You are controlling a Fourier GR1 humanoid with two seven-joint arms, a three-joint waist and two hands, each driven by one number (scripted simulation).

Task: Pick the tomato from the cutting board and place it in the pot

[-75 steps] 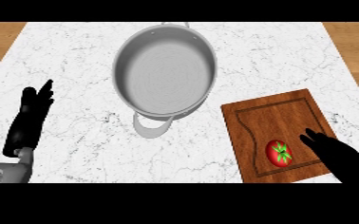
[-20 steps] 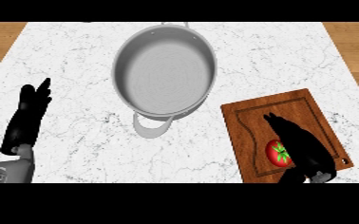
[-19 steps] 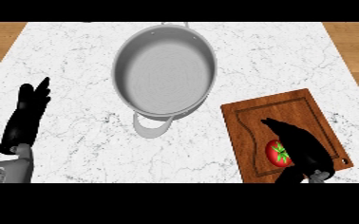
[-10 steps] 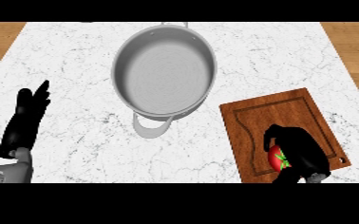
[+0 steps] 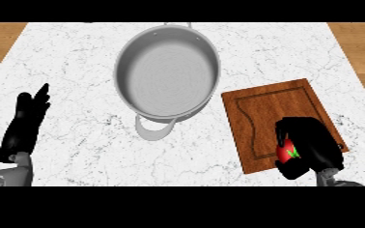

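A red tomato (image 5: 287, 153) with a green stem sits near the middle of the near edge of the wooden cutting board (image 5: 265, 111). My right hand (image 5: 311, 143) is curled round it, fingers over its far side and thumb below, hiding most of it. The steel pot (image 5: 167, 75) stands on the counter to the board's left, with nothing inside and one handle pointing toward me. My left hand (image 5: 25, 122) rests open at the left edge, fingers up, far from both.
The white marble counter (image 5: 78, 67) spreads around the pot and board. Wooden floor shows at the far left and right corners. The pot's near handle (image 5: 157, 127) juts toward me.
My right hand came in over the tomato from the right and its fingers curled down round it. The left hand barely shifted. The pot stayed put, but the board slid a little away from me.
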